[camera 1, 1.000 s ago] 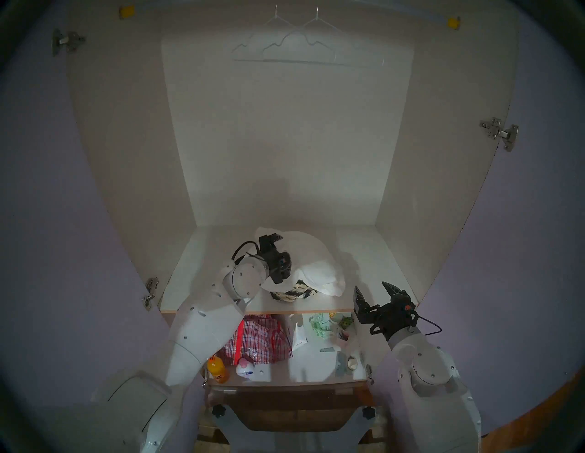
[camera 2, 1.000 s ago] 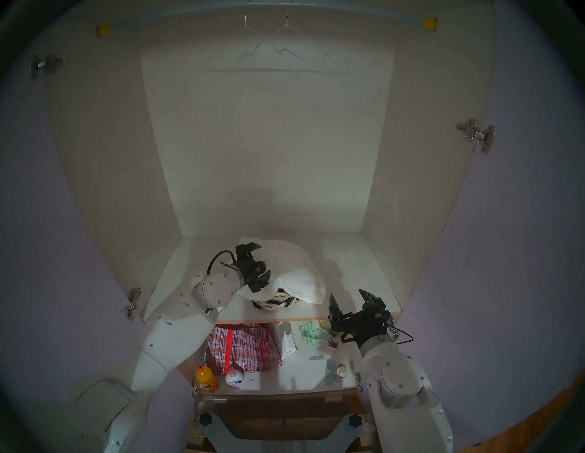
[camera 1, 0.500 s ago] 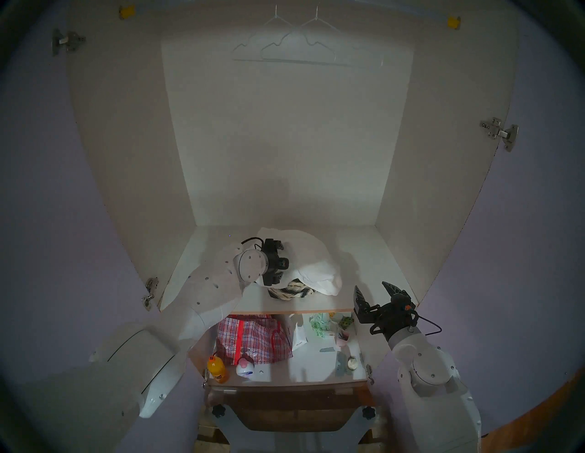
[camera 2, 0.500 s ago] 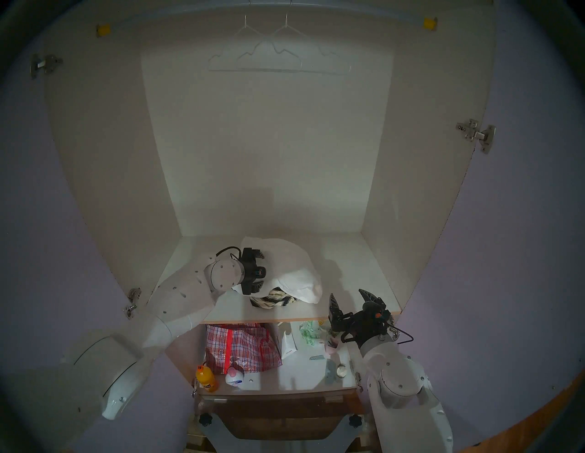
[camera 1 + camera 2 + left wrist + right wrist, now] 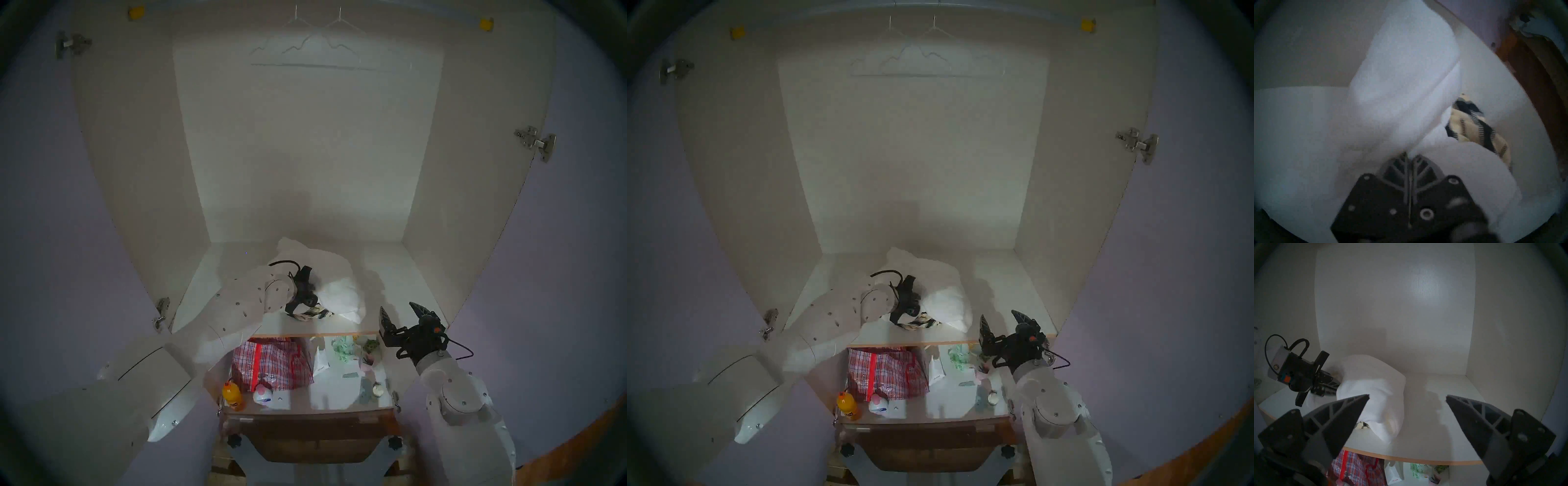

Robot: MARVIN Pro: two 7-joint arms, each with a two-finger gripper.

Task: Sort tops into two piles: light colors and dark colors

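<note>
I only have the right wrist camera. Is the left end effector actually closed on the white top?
Observer: Yes. The left wrist view shows the left end effector shut, with a fold of the white top gathered at its tips.
Operator: Where is my right end effector relative to that top?
Observer: In the head view, the right end effector hangs to the right of it, by the shelf's front edge, touching nothing.
Operator: Is there anything by the plaid bag below?
Observer: An orange bottle stands at the front left of the plaid bag.
</note>
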